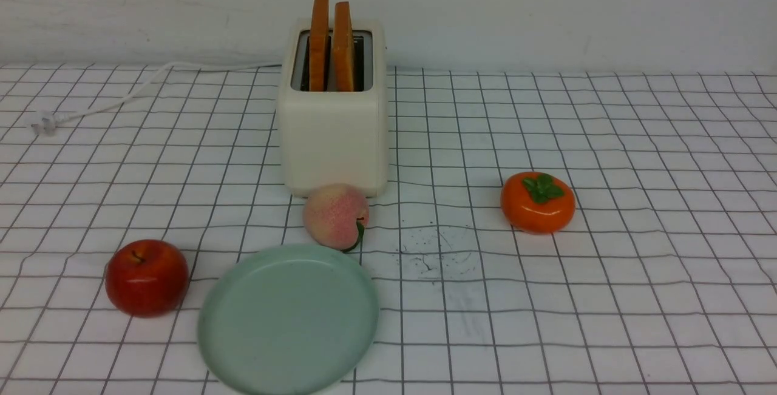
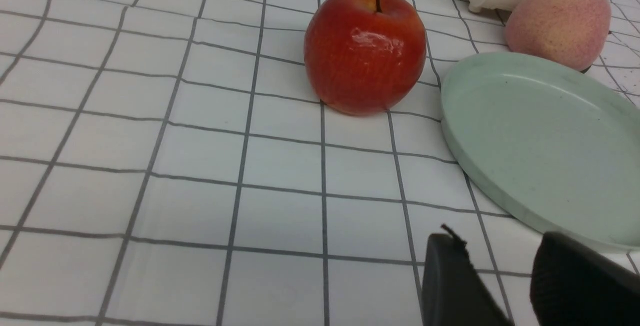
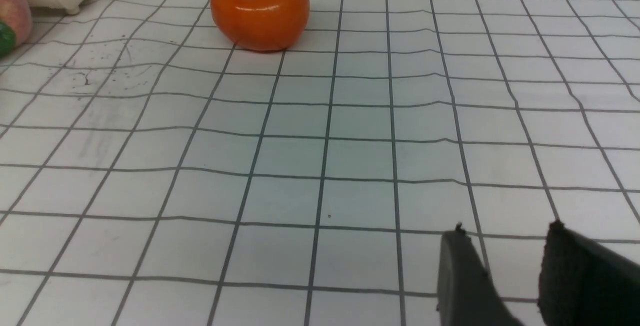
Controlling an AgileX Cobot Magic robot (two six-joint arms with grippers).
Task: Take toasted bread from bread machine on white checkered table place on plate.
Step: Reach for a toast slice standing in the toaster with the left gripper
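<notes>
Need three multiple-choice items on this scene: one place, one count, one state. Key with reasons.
1. Where is the toast?
A) on the plate
B) in the toaster slots
C) beside the apple

2. How many fruits are on the table?
A) two
B) five
C) three

3. How do the left gripper's jaws stand?
A) apart, empty
B) clamped on toast
C) clamped on the persimmon

Key:
1 B: both toast slices stand in the toaster.
2 C: apple, peach and persimmon are all that show.
3 A: the left gripper shows a gap between its fingertips, with nothing in it.
</notes>
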